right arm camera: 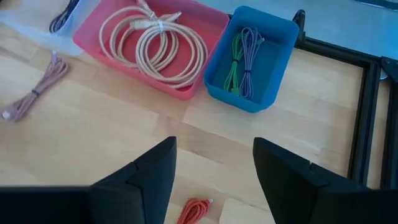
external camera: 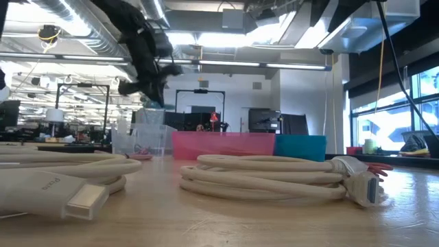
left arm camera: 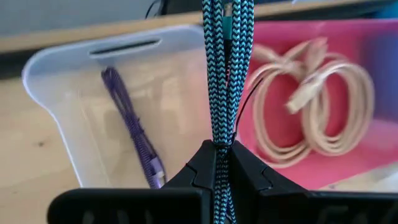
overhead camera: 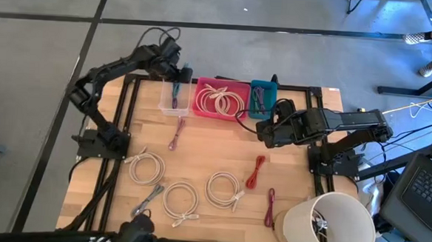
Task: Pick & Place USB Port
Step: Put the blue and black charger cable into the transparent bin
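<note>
My left gripper (overhead camera: 180, 76) hangs over the clear bin (overhead camera: 164, 96) at the table's far edge, shut on a teal-and-black braided cable (left arm camera: 224, 74). A purple cable (left arm camera: 130, 124) lies in that bin. Beside it stand a pink bin (overhead camera: 241, 89) with cream cable coils (right arm camera: 152, 40) and a blue bin (right arm camera: 273, 37) holding green and purple cables. My right gripper (overhead camera: 262, 131) hovers open over bare table just near of the blue bin, touching nothing. My left gripper pinches the doubled braided cable (left arm camera: 221, 140) between its two fingers (left arm camera: 199, 165), several strands side by side. The fingers come from above, pointing down over the clear bin. The cable is lifted clear and runs on past the fingertips toward the bin.
Three cream cable coils (overhead camera: 147, 165) (overhead camera: 180, 199) (overhead camera: 223, 188) lie on the near half of the table, with red cables (overhead camera: 255, 171) (overhead camera: 270, 207) and a pink one (overhead camera: 176, 134). A white round container (overhead camera: 329, 227) stands at the near right corner. A black frame (right arm camera: 364, 118) borders the board.
</note>
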